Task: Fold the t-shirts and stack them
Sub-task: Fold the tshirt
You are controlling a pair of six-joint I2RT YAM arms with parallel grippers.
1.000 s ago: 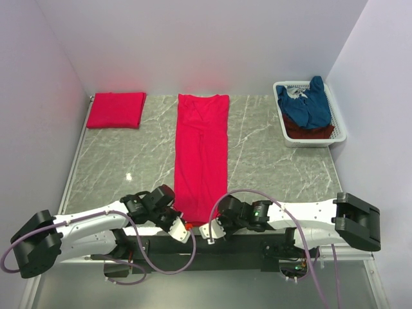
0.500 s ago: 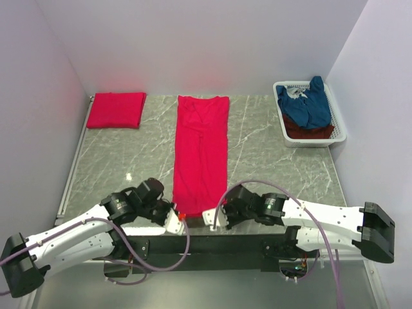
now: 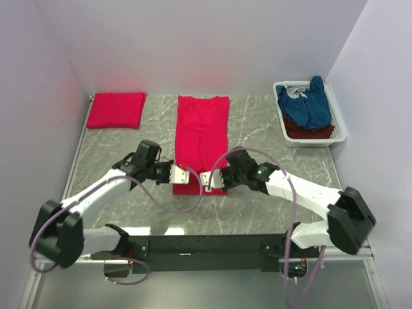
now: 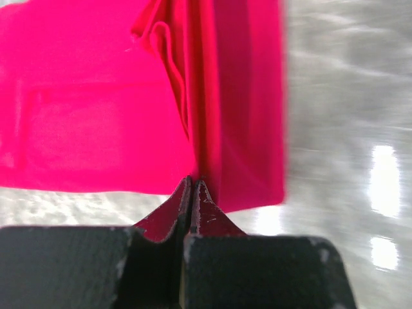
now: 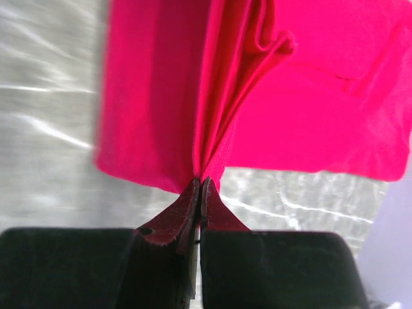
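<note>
I see my left gripper (image 3: 179,175) and right gripper (image 3: 206,179) side by side, each clamped tight on the near end of the bright red t-shirt (image 3: 202,129) — a long strip running toward the far edge of the table (image 3: 270,161). Far left lies a folded red t-shirt (image 3: 116,109). Far right, a basket (image 3: 315,142) holds a navy t-shirt (image 3: 308,106) over a darker red t-shirt (image 3: 310,132).

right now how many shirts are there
4: folded red shirt far left, long red shirt centre, blue shirt over dark red shirt in the basket; more may hide there.
</note>
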